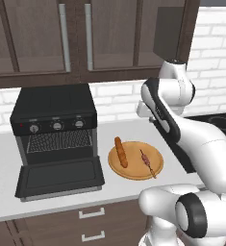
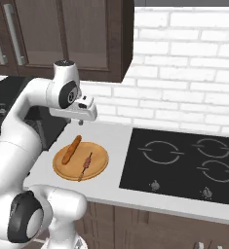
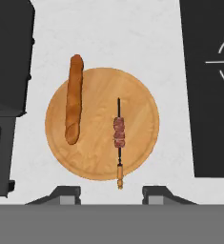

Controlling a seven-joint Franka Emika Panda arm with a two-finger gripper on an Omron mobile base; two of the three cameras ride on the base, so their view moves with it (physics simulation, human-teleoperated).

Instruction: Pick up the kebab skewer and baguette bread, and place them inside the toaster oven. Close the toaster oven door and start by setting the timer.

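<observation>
The gripper point(image 3: 111, 193) hovers above the wooden plate point(image 3: 137, 95), jaws spread wide and empty. To take the kebab skewer point(image 3: 118, 133) cleanly, it should descend straight and pinch the meat chunks across the stick, clear of the baguette bread point(image 3: 74, 97).

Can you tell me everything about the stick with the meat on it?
The kebab skewer is a thin dark stick with a few small reddish-brown meat chunks bunched near its middle and a light, wood-coloured handle end. It lies flat on the round wooden plate, on the side nearer the stovetop, roughly parallel to the baguette and apart from it. Its handle end pokes just over the plate's rim. Nothing grips it; the gripper hangs open above.
</observation>
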